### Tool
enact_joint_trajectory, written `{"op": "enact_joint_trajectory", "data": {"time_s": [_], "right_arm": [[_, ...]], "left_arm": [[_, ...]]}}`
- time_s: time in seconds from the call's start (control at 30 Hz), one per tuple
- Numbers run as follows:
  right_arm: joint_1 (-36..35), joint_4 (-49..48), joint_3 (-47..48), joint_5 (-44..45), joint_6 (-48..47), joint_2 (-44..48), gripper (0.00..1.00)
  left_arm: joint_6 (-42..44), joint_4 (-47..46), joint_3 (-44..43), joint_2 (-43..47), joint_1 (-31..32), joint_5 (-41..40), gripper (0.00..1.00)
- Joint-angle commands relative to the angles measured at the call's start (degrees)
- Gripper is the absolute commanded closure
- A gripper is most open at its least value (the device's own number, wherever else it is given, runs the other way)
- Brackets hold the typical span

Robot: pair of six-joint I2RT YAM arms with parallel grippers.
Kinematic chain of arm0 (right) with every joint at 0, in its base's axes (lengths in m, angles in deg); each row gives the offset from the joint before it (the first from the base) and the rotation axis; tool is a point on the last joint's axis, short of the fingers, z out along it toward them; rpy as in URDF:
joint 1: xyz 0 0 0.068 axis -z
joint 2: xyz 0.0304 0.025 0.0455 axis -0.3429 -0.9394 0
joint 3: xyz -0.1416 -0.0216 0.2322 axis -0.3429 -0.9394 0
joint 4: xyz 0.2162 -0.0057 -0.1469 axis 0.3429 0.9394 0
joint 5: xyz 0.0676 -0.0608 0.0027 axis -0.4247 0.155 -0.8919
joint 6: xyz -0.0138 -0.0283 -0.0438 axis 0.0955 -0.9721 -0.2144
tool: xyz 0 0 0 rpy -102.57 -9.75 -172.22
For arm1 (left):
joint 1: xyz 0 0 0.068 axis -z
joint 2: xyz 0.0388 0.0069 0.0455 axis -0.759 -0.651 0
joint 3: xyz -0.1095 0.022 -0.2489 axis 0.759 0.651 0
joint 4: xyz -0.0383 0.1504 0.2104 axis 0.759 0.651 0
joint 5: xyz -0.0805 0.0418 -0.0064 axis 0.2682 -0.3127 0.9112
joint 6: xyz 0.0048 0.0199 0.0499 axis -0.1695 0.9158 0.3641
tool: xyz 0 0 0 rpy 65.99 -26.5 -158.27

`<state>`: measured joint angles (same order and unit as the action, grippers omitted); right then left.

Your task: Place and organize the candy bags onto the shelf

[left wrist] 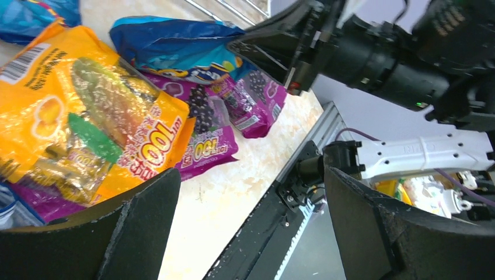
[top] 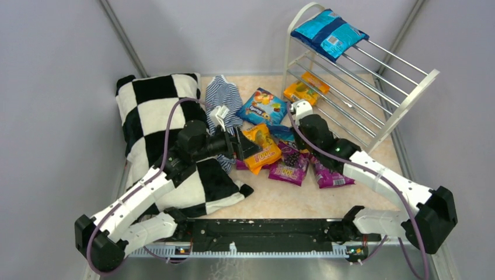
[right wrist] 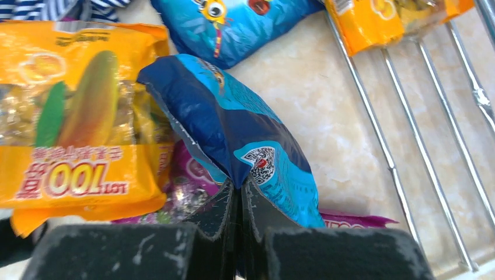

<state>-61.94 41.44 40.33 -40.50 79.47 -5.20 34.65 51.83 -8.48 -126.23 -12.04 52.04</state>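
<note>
Right gripper (right wrist: pixel 238 195) pads are seen pressed together on the lower edge of a dark-blue bag (right wrist: pixel 233 122); the bag is thus clamped and stands tilted up over the pile, beside the shelf (top: pixel 408 99). Left gripper (left wrist: pixel 251 181) is recorded as spread wide with nothing between its fingers, hovering well above the table (top: pixel 274 198) next to a large orange bag (top: pixel 261 149). Shelf contents: one teal bag (top: pixel 330 32) is laid flat across the rods of the top tier; an orange bag (top: pixel 303 90) is lodged on a lower tier at the shelf's left end, though which tier cannot be told. Loose on the table, left of the shelf, are noted a blue bag (top: pixel 264 107) and three purple bags (top: pixel 290 166), the latter partly covered by the large orange bag and the clamped one. A checkered pillow (top: pixel 157 128) and a striped cloth (top: pixel 225 96) are noted at the left, the left arm lying over the pillow.
</note>
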Motion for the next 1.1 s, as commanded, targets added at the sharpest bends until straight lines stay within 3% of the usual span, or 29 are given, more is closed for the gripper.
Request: {"op": "enact_joint_trajectory", "data": {"time_s": [0.0, 0.3, 0.43, 0.6, 0.8, 1.07], "right_arm": [[-0.38, -6.97, 5.58, -6.76, 0.7, 4.99, 1.0], [-0.38, -5.58, 13.35, -13.13, 5.95, 6.57, 1.0], [-0.36, -3.99, 17.51, -19.36, 9.54, 6.12, 1.0], [-0.34, -5.8, 20.16, -25.73, 15.8, 6.95, 1.0], [-0.32, -11.12, 21.29, -33.77, 23.32, 4.98, 1.0], [-0.35, -12.53, 21.11, -32.59, 17.75, 0.31, 1.0]], "left_arm": [[0.8, 0.98, -1.19, 2.56, 0.1, -5.64, 0.01], [1.11, 2.65, -1.56, 4.85, 0.04, -8.78, 0.01], [-0.43, -0.9, -0.03, 6.98, -0.06, -8.6, 0.01], [0.72, -2.34, 0.78, 9.21, -0.15, -12.49, 0.01], [0.01, -6.98, 5.15, 11.76, -0.75, -11.62, 0.01], [-7.13, 5.92, -1.1, 9.65, -2.62, -11.8, 0.01]]}}
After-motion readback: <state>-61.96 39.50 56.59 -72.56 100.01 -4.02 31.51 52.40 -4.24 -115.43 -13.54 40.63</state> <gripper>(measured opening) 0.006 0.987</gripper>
